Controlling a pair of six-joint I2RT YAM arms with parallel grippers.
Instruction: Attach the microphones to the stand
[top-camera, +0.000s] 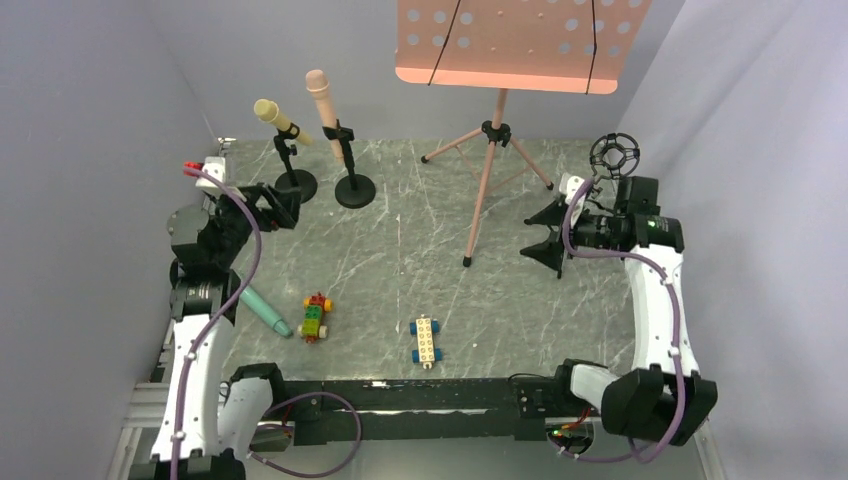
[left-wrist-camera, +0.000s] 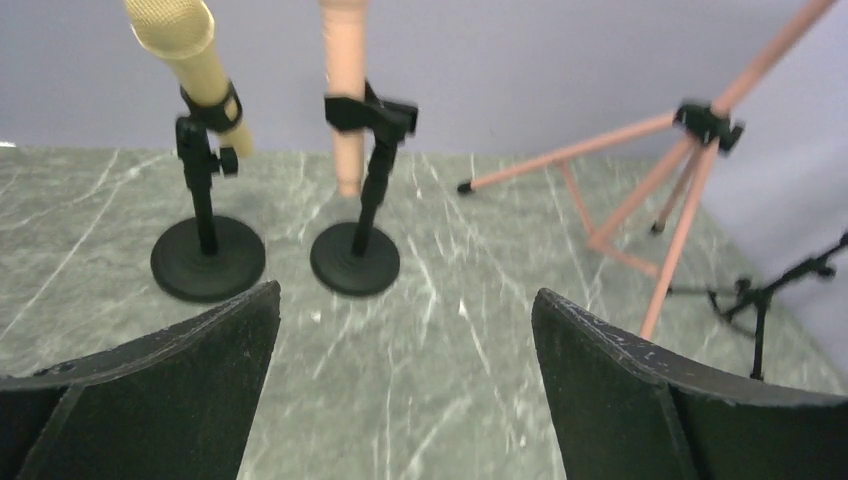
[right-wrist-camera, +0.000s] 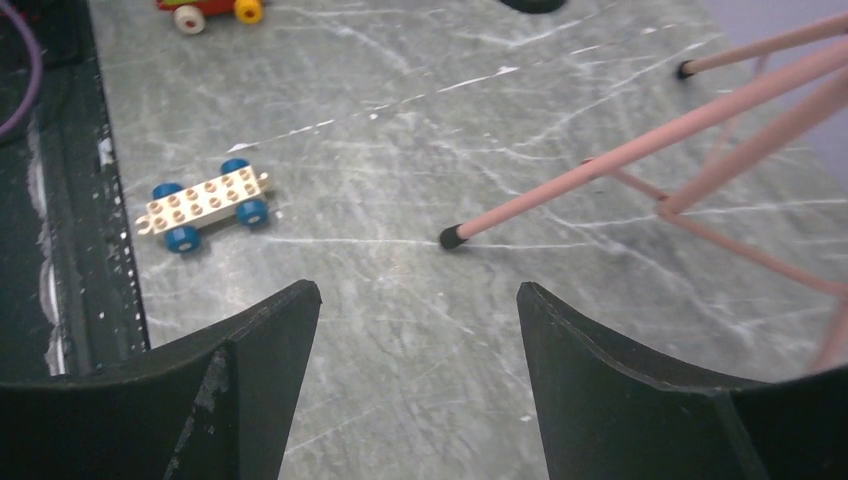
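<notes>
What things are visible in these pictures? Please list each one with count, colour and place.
yellow mic: one, pale yellow, clipped in the leftmost stand, rear left
pink mic: one, pink, clipped in the stand beside it
teal mic: one, teal, lying on the table beside the left arm
round stands: two, black, rear left
ring stand: one, black, rear right, nothing in it
music stand: one, pink, rear centre
colourful car: one, near left
white car: one, blue wheels, near centre
table: one, grey marble
left gripper: black, open, facing the round stands
right gripper: black, open, above the table
</notes>
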